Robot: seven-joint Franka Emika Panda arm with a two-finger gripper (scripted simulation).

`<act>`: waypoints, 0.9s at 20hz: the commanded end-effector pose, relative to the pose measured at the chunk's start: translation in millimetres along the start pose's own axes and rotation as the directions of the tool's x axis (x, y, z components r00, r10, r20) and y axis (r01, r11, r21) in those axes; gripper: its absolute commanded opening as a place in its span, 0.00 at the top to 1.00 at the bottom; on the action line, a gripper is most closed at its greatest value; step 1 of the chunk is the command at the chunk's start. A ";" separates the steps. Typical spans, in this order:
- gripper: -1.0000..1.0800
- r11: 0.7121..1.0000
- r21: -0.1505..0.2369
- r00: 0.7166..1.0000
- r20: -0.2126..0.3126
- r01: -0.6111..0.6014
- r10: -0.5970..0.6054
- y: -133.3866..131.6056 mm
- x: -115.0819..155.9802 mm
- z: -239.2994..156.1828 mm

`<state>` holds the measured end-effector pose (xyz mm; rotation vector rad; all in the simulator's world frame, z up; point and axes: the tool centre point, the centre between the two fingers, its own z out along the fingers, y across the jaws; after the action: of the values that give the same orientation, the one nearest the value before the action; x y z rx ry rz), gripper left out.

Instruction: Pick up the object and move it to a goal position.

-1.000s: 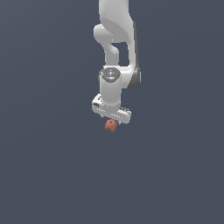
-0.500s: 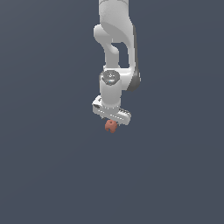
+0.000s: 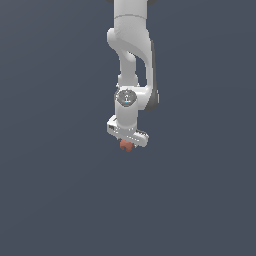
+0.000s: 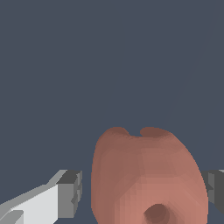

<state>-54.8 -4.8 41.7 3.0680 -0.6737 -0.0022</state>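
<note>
In the exterior view, the white arm (image 3: 131,60) hangs straight down from the top edge of the frame against a plain dark grey-blue backdrop. Its wrist ends in a wide white gripper (image 3: 127,145), whose body is tilted, the end toward the exterior view's left sitting higher than the other. The object (image 3: 126,145), a small reddish-orange lump, shows directly under the gripper body, touching its underside and much narrower than it. The fingers are not separable at this scale. No surface or shadow appears beneath the object; it sits near the middle of the frame with open backdrop below and to its sides.

In the wrist view, the object (image 4: 148,177) fills the lower middle of the picture. It is rounded, with a shallow cleft in its upper edge and a dark round dimple low on its face. One finger (image 4: 65,194), white with a grey pad, stands just beside it on one flank with a narrow strip of backdrop between pad and object. The other finger (image 4: 214,186) meets the object's opposite flank at the frame edge. The jaws are wide open, with the object between them; a firm grip on both sides cannot be confirmed.
</note>
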 end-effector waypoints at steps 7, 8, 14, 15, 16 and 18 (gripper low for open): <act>1.00 1.000 0.001 1.000 -0.001 0.000 0.000 -0.4 0.6 2.3; 1.00 1.000 0.001 1.000 -0.001 0.000 0.000 -0.4 0.6 2.3; 1.00 1.000 0.001 1.000 -0.002 0.000 0.000 -1.4 0.0 0.5; 1.00 1.000 0.001 1.000 -0.002 0.000 0.000 -2.1 -0.7 -0.6; 1.00 1.000 0.001 1.000 -0.002 0.000 0.000 -3.1 -1.6 -2.2; 1.00 1.000 0.001 1.000 -0.002 0.000 0.000 -5.9 -4.1 -6.9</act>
<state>-55.6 -0.5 45.2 3.0685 -0.6746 -0.0007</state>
